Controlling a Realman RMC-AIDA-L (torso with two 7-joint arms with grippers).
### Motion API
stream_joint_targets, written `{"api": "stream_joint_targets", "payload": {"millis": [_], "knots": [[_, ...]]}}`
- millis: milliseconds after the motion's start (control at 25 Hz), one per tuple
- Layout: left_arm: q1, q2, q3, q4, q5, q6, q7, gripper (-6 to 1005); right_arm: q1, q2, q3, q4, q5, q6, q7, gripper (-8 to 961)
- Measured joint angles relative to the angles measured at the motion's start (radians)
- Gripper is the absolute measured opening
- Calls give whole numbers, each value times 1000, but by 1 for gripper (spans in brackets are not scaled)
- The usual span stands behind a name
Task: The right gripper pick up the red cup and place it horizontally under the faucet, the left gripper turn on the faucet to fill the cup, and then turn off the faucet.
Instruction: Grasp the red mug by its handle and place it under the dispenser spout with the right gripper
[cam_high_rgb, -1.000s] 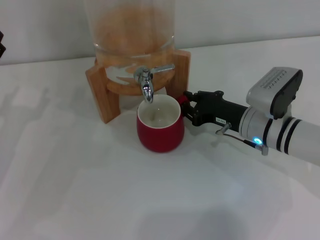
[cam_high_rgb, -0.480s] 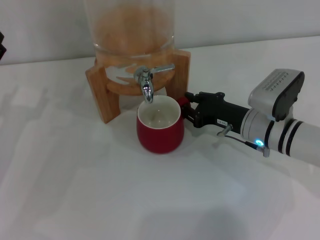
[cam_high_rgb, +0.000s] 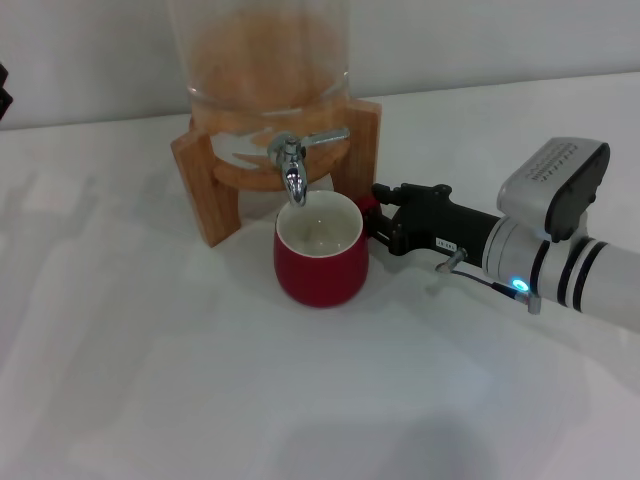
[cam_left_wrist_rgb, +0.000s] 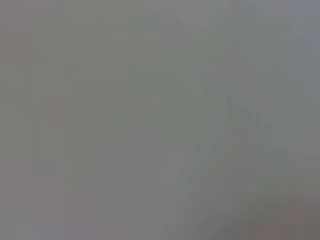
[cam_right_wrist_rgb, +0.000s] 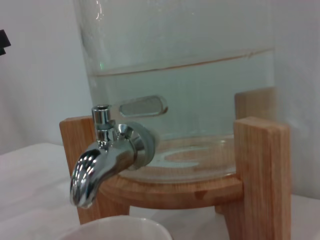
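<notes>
black jaws of the right gripper (cam_high_rgb: 372, 222) sit clenched on the small handle of the cup (cam_high_rgb: 320, 250), reaching in from the cup's right side. the cup stands upright on the white worktop (cam_high_rgb: 150, 380), its white inside showing and looking empty, directly below the spout of the faucet (cam_high_rgb: 293, 165). the faucet's flat lever points off to the right and no stream shows, so i judge it closed. behind it the glass dispenser (cam_right_wrist_rgb: 180, 65) holds water, resting on its wooden stand (cam_high_rgb: 200, 180), whose right leg is just beside the jaws.

risks from here, as i judge them: if the right gripper releases and pulls away carelessly, a finger could drag the handle and shift the cup out from under the spout, so water would land on the worktop. backing out sideways could also knock the stand's leg. the lever lies just above the gripped handle, so the left gripper, coming in for it, could crowd the right arm. the left gripper just shows at the left edge of the head picture, and its wrist picture shows only blank grey.
</notes>
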Motion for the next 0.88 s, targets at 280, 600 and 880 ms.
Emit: {"api": "stream_joint_targets", "payload": {"millis": [280, 600, 880], "knots": [[0, 0, 0, 0, 0, 0, 0, 830, -5, 0, -1, 4, 0, -2, 1, 345], [-2, 0, 0, -2, 0, 0, 0, 830, -27, -3, -2, -1, 0, -11, 1, 345], [-2, 0, 0, -4, 2, 0, 0, 830, -51, -4, -2, -5, 0, -37, 0, 344]]}}
